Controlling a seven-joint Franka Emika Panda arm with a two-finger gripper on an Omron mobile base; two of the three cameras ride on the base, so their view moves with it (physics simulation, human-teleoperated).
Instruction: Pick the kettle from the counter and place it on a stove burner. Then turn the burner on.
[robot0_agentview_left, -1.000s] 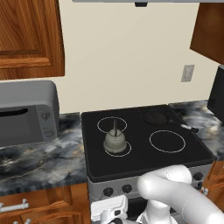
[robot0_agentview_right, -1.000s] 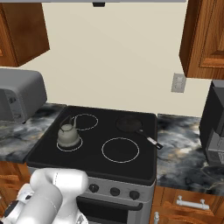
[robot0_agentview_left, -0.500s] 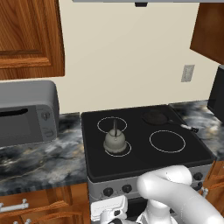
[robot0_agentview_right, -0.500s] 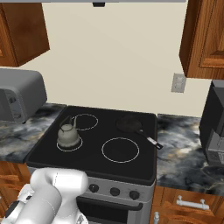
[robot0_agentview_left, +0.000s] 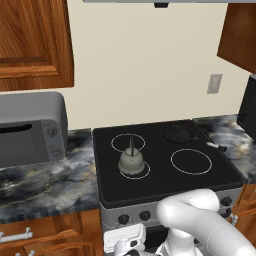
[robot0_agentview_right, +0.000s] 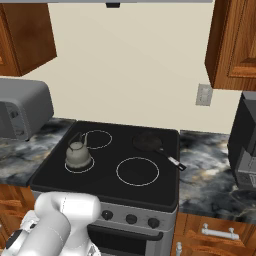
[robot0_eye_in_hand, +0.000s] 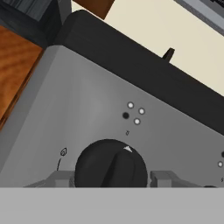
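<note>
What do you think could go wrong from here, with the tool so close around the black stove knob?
1. The tool straddles the black round stove knob with its fingers apparently not yet touching it; if they close off-centre, they may slip rather than turn it.
2. The grey stove front panel carries several alike knobs; this one may not control the small white ring burner under the pale grey dome-shaped kettle, so another ring might heat instead.

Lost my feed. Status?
Gripper straddling black stove knob, fingers either side. Pale grey dome kettle on small white-ring burner. Nothing in the way.
</note>
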